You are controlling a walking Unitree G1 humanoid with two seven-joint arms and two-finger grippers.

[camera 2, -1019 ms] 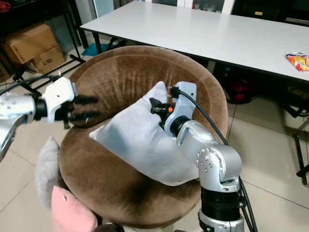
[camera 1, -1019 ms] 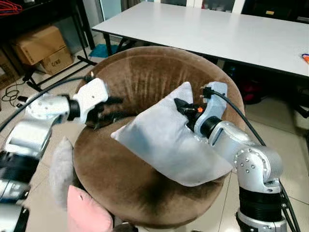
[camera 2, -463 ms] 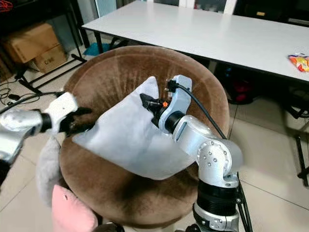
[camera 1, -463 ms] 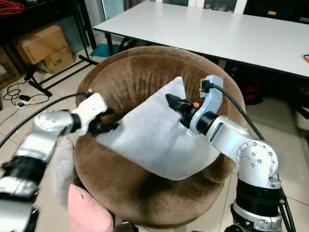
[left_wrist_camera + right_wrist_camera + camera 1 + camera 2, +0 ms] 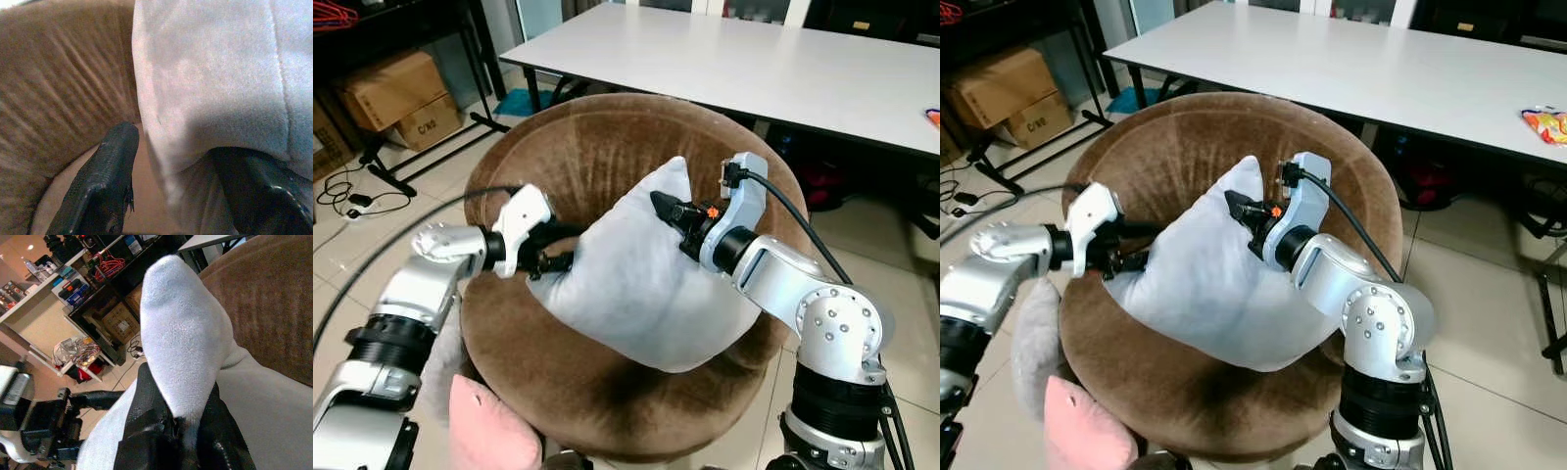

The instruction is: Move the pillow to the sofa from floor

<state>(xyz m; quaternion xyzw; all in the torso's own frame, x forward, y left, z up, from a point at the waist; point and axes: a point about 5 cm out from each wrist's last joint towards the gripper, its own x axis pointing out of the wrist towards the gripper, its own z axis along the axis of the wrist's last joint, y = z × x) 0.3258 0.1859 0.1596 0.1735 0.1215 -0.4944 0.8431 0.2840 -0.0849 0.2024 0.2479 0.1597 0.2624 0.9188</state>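
Softness is the main thing to reckon with: the pale grey, plush fabric pillow sags and bunches wherever it is pressed, so it looks light, floppy and hard to damage, but apt to slide out of a shallow pinch. It lies on the seat of the round brown velvet sofa chair, leaning toward the backrest, held between the two arms. The right gripper is clenched on the pillow's upper corner; in the right wrist view the fabric corner stands up from between its black fingers. The left gripper is at the pillow's lower left edge, jaws parted, and in the left wrist view one finger lies bare on the seat while the other is tucked under the overhanging fabric, so it reads as released, not yet gripping. Corners and seamed edges seem the best holds, since the cloth gathers there into a thick fold. With the pillow resting on the seat, the move looks nearly finished. Beside the chair, low on the floor, lie a pink cushion and a grey fuzzy one.
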